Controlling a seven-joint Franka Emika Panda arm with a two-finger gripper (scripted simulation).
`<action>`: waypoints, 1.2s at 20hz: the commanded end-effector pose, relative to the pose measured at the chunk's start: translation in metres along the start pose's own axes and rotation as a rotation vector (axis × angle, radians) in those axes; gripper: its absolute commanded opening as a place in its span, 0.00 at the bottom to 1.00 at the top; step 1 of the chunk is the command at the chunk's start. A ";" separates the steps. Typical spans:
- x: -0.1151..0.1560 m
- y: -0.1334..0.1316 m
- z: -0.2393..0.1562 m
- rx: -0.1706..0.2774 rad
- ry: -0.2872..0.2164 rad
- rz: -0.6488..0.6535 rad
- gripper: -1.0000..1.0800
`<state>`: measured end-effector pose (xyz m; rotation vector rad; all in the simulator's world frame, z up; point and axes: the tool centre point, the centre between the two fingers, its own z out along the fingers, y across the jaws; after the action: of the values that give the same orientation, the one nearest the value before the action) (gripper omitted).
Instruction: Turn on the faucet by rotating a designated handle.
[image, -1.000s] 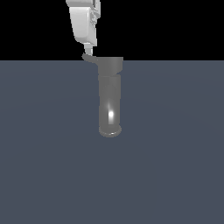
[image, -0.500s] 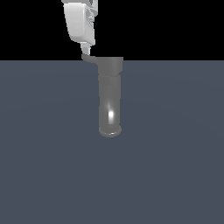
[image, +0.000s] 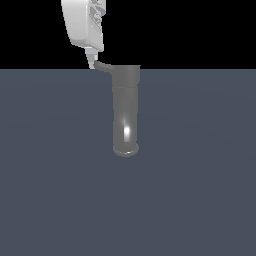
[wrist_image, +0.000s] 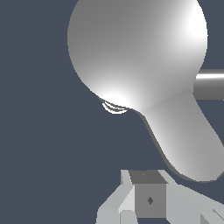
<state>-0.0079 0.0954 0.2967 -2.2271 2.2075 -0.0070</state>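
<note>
Exterior view: our arm hangs steeply over the handle (image: 102, 65).
Our pincer (image: 91, 61) tip meets it left of the faucet (image: 125, 107); grip unclear.

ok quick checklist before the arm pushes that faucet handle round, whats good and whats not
1. Faucet in plain sight in the exterior view: ok.
2. Handle found, sticking out of the cap toward the exterior view's left: ok.
3. Gripper down at the handle's outer end: ok, its tip appears to meet the end there.
4. Actual contact with the handle: cannot tell, the tip and handle end overlap in the exterior view.
5. Fingers open or shut: cannot tell, neither view shows the gap clearly.
6. Handle visible at the wrist: ok, the paddle shape is taken to be it, close above the finger.
</note>
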 end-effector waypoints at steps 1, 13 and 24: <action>0.004 0.005 0.000 -0.002 0.002 0.002 0.00; 0.022 0.039 0.000 -0.005 0.001 0.004 0.00; 0.022 0.062 0.000 -0.006 0.000 -0.023 0.00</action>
<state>-0.0687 0.0792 0.2966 -2.2615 2.1768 -0.0010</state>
